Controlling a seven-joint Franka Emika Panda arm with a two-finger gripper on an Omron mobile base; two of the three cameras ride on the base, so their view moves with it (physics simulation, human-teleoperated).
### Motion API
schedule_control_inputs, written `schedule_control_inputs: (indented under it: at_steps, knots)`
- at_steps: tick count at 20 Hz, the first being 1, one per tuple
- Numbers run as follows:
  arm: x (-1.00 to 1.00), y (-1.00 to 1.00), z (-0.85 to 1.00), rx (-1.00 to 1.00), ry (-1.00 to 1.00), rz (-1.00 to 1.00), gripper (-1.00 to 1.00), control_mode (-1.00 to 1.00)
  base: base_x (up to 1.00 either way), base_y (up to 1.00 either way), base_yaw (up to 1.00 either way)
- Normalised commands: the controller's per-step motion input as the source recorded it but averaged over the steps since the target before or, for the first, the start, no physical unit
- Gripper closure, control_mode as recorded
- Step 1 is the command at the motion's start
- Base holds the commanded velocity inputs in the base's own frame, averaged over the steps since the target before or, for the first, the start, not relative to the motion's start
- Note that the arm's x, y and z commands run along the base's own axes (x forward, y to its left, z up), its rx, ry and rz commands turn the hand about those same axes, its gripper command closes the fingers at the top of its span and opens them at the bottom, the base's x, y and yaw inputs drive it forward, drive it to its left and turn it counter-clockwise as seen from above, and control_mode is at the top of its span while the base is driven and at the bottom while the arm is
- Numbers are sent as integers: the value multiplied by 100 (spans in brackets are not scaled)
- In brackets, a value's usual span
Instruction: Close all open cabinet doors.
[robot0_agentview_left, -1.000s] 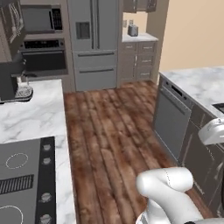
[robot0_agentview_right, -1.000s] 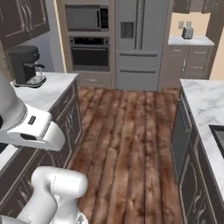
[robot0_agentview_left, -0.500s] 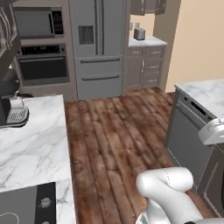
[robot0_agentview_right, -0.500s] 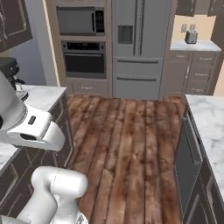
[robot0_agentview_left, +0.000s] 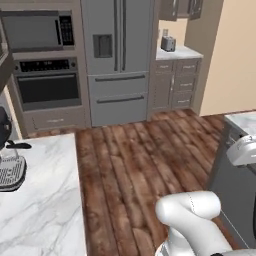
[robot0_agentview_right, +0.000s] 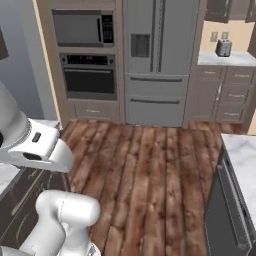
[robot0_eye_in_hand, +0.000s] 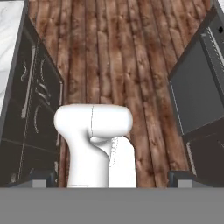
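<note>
While claw (robot0_eye_in_hand: 112, 179) faces floor (robot0_eye_in_hand: 109, 52), tips apart.

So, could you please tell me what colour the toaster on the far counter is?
The toaster is silver-grey, clearest in the right base view.

Steel refrigerator (robot0_agentview_left: 117, 55), microwave (robot0_agentview_left: 37, 31) above wall oven (robot0_agentview_left: 47, 85), toaster (robot0_agentview_right: 223, 47), wood floor (robot0_agentview_right: 150, 165)

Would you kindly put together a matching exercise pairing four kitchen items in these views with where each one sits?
Items:
1. microwave
2. oven
3. toaster
4. refrigerator

Places:
A. on the far counter, right of the refrigerator
B. directly below the microwave
C. between the oven column and the drawers
D. top of the wall column, above the oven

Pairs: 1-D, 2-B, 3-A, 4-C
</note>
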Motion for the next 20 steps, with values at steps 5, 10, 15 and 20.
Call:
schedule_control_inputs:
  at_steps: [5, 10, 15, 20]
  knots:
    - [0, 0, 0, 0, 0, 0, -100, 100, 100, 0, 0]
    - [0, 0, 0, 0, 0, 0, -100, 100, 100, 0, 0]
    - [0, 0, 0, 0, 0, 0, -100, 100, 100, 0, 0]
    - [0, 0, 0, 0, 0, 0, -100, 100, 100, 0, 0]
